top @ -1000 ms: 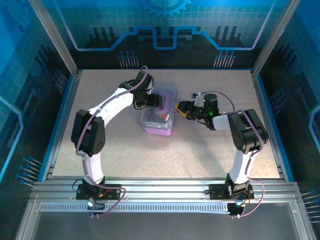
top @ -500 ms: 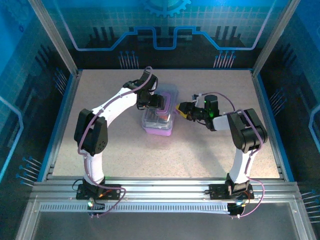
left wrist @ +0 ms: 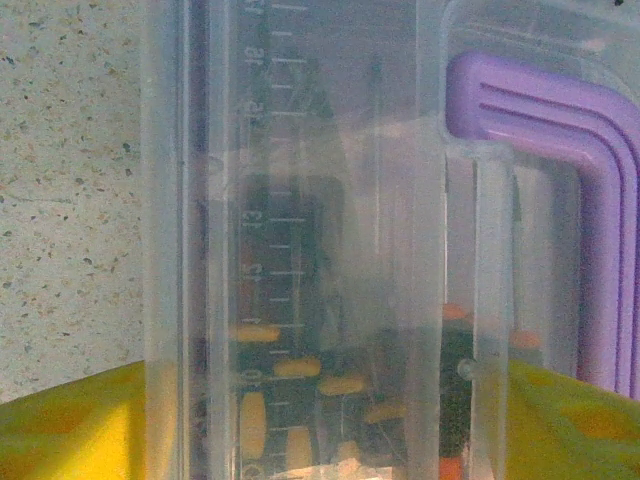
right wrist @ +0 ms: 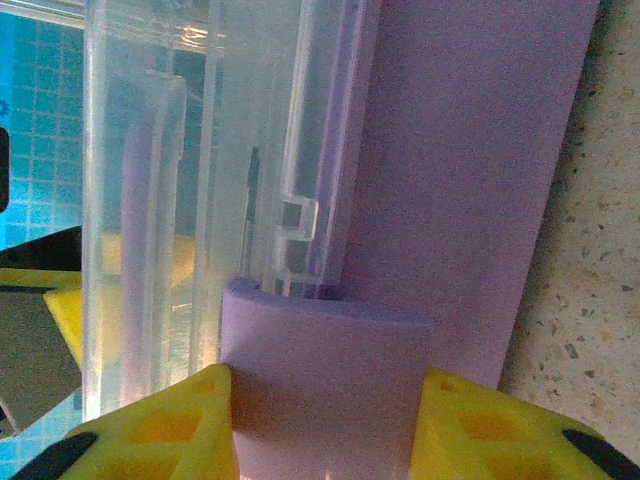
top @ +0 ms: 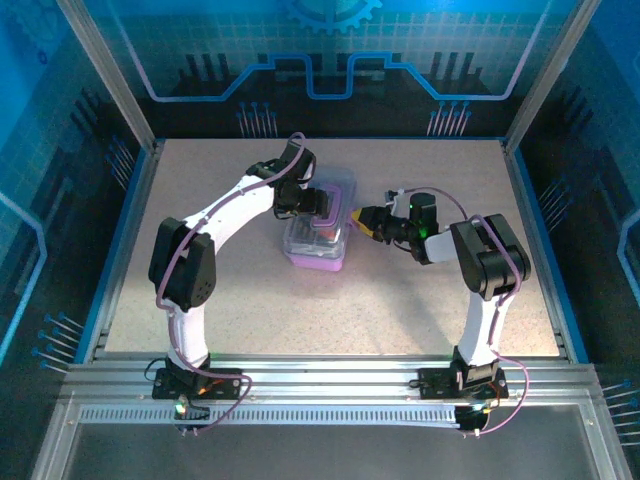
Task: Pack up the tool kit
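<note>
Tool kit (top: pixel 318 245) lies on the table (top: pixel 300 320), a little beyond the centre towards the far edge, with a gripper on each side.
The right gripper (top: pixel 358 221) reaches in from the kit's right side, its yellow fingers (right wrist: pixel 150 435) clenched on the purple clasp (right wrist: pixel 325 380). Just farther back, the left gripper (top: pixel 320 207) sits over the kit's far half and grasps it, fingers tight around the left part of the clear lid (left wrist: pixel 330 200). Orange and yellow screwdriver handles (left wrist: pixel 300 368) show through the lid.

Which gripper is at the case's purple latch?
The right gripper: its yellow fingers pinch the purple plastic latch tab; the left gripper straddles the left part of the clear plastic lid.
</note>
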